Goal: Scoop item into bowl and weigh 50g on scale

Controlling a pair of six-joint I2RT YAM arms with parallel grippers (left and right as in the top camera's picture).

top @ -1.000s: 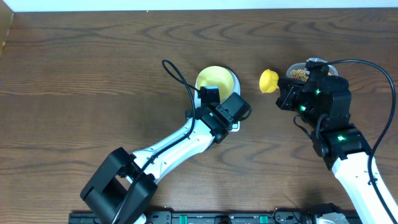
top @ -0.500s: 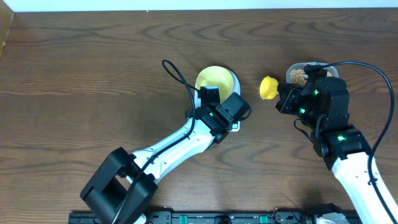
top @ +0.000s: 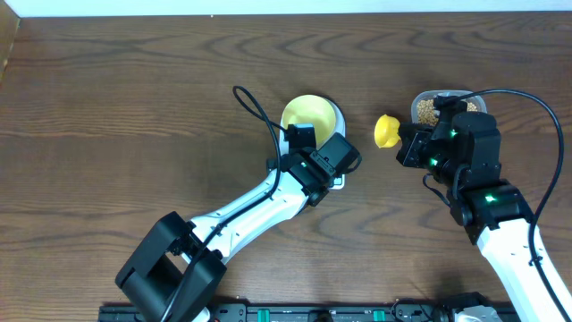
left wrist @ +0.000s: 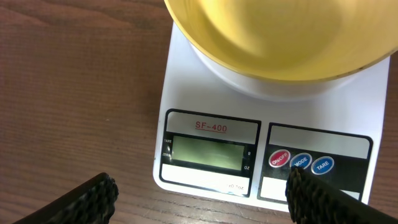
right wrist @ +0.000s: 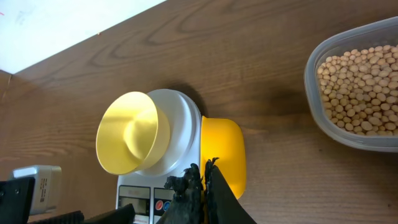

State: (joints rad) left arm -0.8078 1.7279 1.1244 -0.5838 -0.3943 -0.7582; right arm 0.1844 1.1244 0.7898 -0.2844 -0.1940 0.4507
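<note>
Right gripper (right wrist: 202, 183) fingers pressed together, pinching the yellow scoop (right wrist: 224, 155). In overhead view the scoop head sticks out at 9 o'clock of the gripper, between bowl and clear container, touching neither. Can't tell whether the scoop carries anything. Beans (right wrist: 357, 87) lie in the clear container (right wrist: 309, 74), at about 1 o'clock of the right gripper and 2 o'clock of the scoop. Left gripper (left wrist: 202, 202) fingers spread wide, nothing between them, tips on either side of the scale's front edge. Scale (left wrist: 211, 127) is white, its display (left wrist: 208, 152) digits not readable, buttons (left wrist: 301, 162) beside it at 3 o'clock. Pale-yellow bowl (left wrist: 273, 37) sits on the scale platform, at 12 o'clock of the left gripper and 9 o'clock of the scoop. All on dark wood table (top: 134, 89)
</note>
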